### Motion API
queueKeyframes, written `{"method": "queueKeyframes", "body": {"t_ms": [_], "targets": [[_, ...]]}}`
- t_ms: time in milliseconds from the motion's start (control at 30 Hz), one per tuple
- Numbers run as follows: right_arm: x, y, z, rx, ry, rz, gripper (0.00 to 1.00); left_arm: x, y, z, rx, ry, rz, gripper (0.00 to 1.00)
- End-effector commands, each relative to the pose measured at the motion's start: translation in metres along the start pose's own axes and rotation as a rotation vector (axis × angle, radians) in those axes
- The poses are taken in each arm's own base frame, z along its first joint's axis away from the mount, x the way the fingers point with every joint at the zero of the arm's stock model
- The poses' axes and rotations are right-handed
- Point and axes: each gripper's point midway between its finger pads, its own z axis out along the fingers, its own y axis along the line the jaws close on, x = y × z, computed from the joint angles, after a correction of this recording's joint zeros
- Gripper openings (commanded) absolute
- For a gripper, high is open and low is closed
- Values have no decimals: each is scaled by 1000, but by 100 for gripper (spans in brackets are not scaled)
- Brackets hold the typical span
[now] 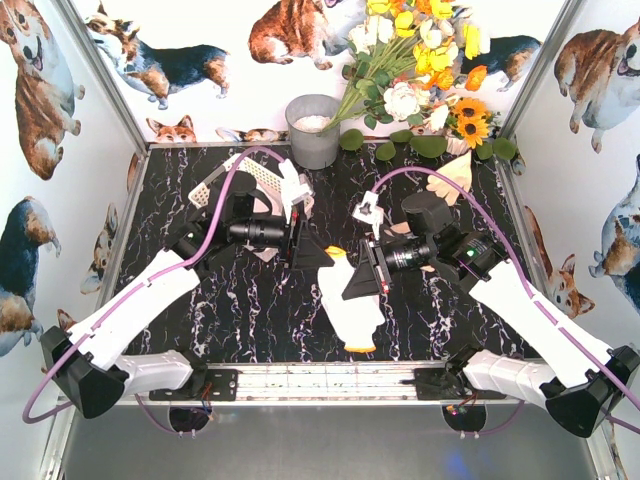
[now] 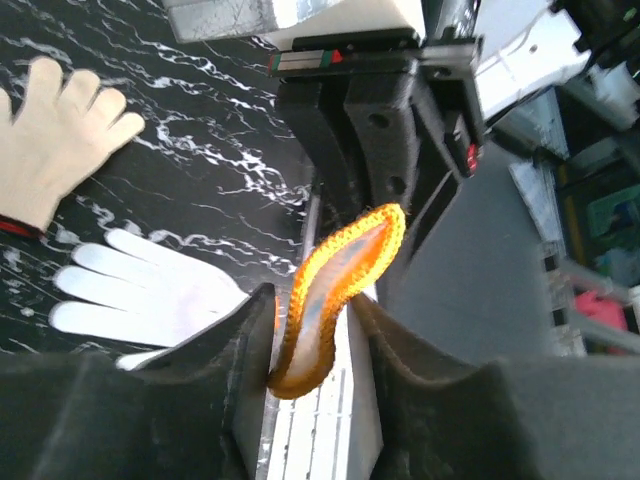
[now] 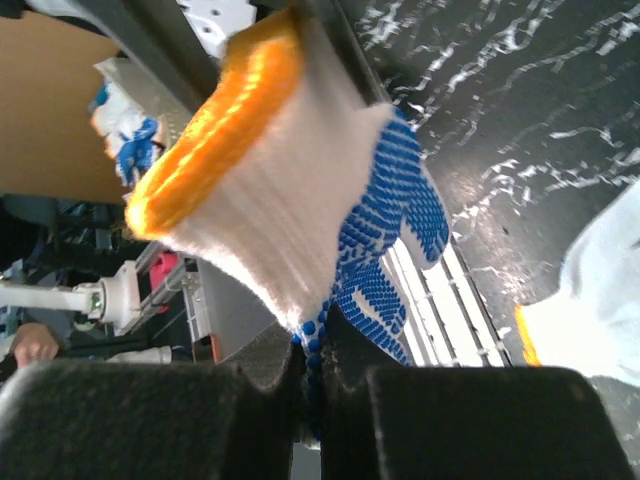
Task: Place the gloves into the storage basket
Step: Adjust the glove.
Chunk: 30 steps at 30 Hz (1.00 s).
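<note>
Setting: a black worktop (image 1: 250,310) veined with white, with walls printed with corgi dogs.
Left end effector (image 2: 313,300): over the middle of the worktop, its two dark fingers closed in on either side of a standing orange cuff, which is squeezed into a narrow loop.
Orange-cuffed glove (image 2: 335,290): the same glove as the blue-dotted one, its cuff bright orange with a pale lining, rising between the left fingers.
Right end effector (image 3: 315,350): just right of the worktop's centre, fingers pressed together and clamped on a glove.
Blue-dotted glove (image 3: 300,220): held by the right end effector. It is white knit with blue grip dots and a thick orange cuff, and it stands up out of the fingers.
White glove (image 1: 352,305): lying flat near the middle of the near edge, between the two end effectors, its orange cuff toward the near edge.
Cream glove (image 2: 55,140): flat on the worktop with fingers spread, close to a white glove's fingers in the left wrist view.
Beige glove (image 1: 455,172): near the far right corner, below the flowers (image 1: 420,60).
Storage basket (image 1: 262,178): white with lattice sides, toward the far left of the worktop and partly hidden by the left arm. Its contents cannot be made out.
Grey bucket (image 1: 313,130): upright at the middle of the far edge, just right of the basket.
</note>
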Motion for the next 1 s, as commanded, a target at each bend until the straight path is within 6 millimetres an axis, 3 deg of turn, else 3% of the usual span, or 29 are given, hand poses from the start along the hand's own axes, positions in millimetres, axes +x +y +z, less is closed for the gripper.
{"method": "queueKeyframes", "body": {"t_ms": [0,67,100,133,267,333,567,800,967], "targets": [[-11,-15,-6,126,-44,-40,0,2,1,-4,-25,-17,9,17],[-12,-20,-5,149,-51,-28,0,4,3,-2,-24,-18,-3,1],[-13,-22,-5,161,-58,-26,0,4,3,-1,-24,-15,-9,0],[-15,-24,-7,182,-69,-29,7,4,4,-1,-24,-17,-9,0],[-25,-28,-21,281,-134,-78,71,1,3,-2,-32,-32,0,0],[-30,-21,-27,283,-155,-126,85,5,5,0,-32,-14,-5,0],[-43,-23,-36,358,-129,-207,82,18,3,9,8,63,-46,0],[-24,-16,-24,343,15,-252,75,23,-5,12,38,83,-55,0],[-25,-22,-12,350,51,-245,56,27,-8,15,55,100,-59,0]]}}
